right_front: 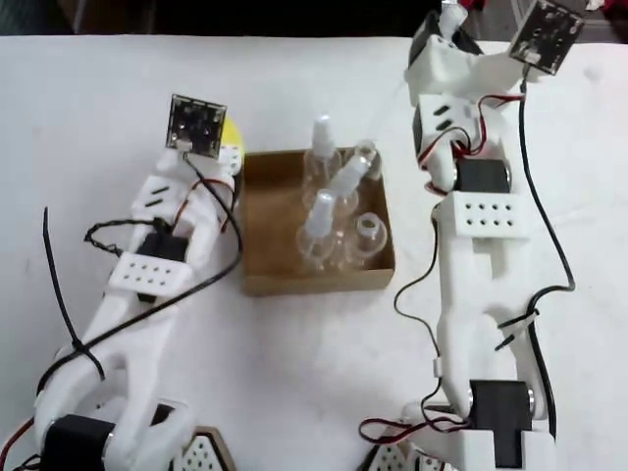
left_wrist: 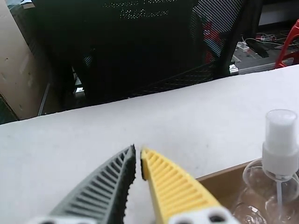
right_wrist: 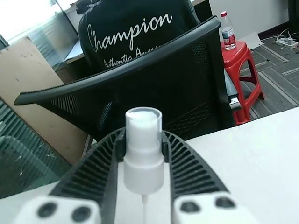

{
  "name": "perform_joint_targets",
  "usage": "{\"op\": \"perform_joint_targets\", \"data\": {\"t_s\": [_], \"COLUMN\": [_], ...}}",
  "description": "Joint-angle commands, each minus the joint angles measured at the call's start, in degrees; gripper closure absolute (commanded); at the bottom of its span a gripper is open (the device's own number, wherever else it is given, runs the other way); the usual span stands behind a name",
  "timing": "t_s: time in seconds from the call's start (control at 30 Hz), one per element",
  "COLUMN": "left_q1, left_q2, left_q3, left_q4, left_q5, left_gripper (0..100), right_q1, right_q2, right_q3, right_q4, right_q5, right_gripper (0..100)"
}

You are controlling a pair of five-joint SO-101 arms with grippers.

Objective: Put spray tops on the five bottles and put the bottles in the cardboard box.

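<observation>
Mid-table betw. the arms: box w/ bottles inside. The near-right open bottle has a bare neck; at least three others wear tops. L gripper is just beside the box's far-left corner, fingers pressed together on nothing. Farther back, near the table's far edge, R gripper pinches a spray top, nozzle end up.

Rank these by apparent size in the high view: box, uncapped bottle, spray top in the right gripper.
1. box
2. uncapped bottle
3. spray top; the right gripper holds it, likely nearer the camera, yet it looks smallest.
</observation>
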Motion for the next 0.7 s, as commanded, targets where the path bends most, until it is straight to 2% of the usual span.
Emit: {"op": "perform_joint_targets", "data": {"t_s": [0.0, 0.47, 0.67], "left_q1": [0.84, 0.84, 0.84], "left_q2": [-0.22, -0.22, -0.22], "left_q3": [-0.26, -0.26, -0.26], "left_q4": [-1.05, -1.14, -1.14], "left_q5": [-0.44, -0.44, -0.44], "left_gripper": [98, 98, 98], "right_q1": [-0.84, -0.84, -0.84], "right_q2": [-2.68, -6.11, -2.77], "right_q3": [0.7, 0.53, 0.7], "right_q4": [-2.77, -2.95, -7.78], "right_q5": [3.69, 0.18, 0.62], "right_gripper": [98.4, 98.4, 98.4]}}
